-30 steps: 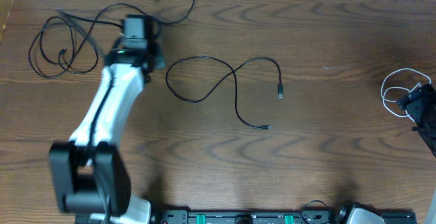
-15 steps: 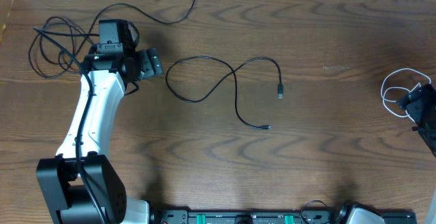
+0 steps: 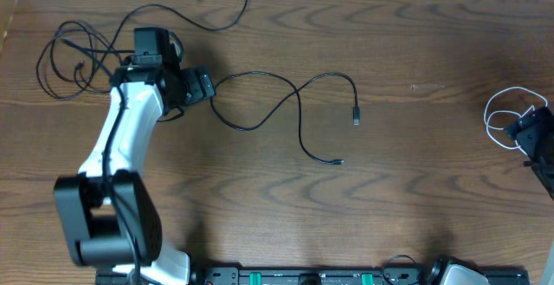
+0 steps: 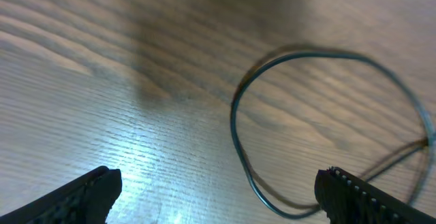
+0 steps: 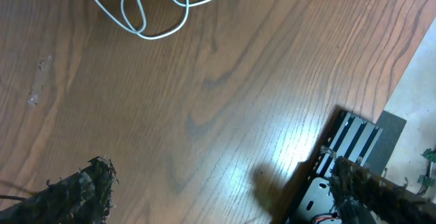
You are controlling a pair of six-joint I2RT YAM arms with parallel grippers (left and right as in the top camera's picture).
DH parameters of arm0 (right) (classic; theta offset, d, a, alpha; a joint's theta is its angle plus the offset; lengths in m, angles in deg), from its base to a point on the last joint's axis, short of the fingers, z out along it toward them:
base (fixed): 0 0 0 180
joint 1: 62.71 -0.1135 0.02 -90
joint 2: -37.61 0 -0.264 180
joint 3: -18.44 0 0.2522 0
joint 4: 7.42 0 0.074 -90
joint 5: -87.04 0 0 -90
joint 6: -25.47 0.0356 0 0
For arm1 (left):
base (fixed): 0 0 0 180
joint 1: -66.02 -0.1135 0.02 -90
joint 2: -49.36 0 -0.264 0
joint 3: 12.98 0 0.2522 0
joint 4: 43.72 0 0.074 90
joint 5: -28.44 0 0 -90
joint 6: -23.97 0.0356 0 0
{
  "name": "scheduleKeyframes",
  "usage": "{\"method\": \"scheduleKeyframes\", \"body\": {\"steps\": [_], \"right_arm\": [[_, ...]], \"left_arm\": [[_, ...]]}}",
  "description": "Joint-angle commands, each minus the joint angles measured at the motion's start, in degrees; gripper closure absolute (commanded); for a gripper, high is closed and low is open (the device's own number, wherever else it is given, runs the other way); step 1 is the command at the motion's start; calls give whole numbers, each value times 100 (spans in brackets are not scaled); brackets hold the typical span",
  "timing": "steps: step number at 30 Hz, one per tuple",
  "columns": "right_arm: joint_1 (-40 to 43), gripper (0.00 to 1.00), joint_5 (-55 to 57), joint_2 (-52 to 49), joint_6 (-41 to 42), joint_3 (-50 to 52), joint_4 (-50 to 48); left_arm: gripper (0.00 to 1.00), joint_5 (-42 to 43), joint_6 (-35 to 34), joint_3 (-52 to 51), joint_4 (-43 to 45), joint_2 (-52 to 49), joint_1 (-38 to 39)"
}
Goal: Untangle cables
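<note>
Wooden table (image 3: 415, 198), seen from above and from both wrists. The surface is dark brown with a marked grain, and all cables lie flat on it.

The left arm (image 3: 121, 146), white with black joints, is extended from the near left corner toward the far left of the table. The tangled black cables (image 3: 65, 55) are heaped in overlapping loops at the far left, just beside the arm's wrist; one strand is led from the heap toward the far edge. The middle black cable (image 3: 299, 116) is spread apart from that heap near the table's centre: a loop at its left, a second curve at its right, and two plug ends (image 3: 356, 117) lying free. The white cable (image 3: 500, 116) is coiled in small loops at the right side, well apart from the black ones.

The left gripper (image 4: 218, 183) is held above the left loop of the middle black cable (image 4: 234, 125) with its fingers spread wide and nothing grasped. The right gripper (image 5: 225, 186) is likewise released, fingers wide apart over bare wood, near the white cable (image 5: 153, 9) but not touching it.
</note>
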Motion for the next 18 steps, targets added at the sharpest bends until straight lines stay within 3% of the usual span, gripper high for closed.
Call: {"method": "scheduleKeyframes", "body": {"steps": [1, 8, 15, 18], "right_arm": [[28, 1, 57, 9, 87, -4, 7], [28, 1, 57, 9, 87, -4, 7], [28, 1, 57, 9, 87, -4, 7], [28, 1, 57, 9, 87, -4, 7]], "left_arm": [[5, -46, -52, -46, 87, -479, 13], [13, -129, -52, -46, 387, -1064, 83], [13, -1615, -52, -46, 433, -1453, 610], [13, -1853, -55, -46, 522, -1593, 750]]}}
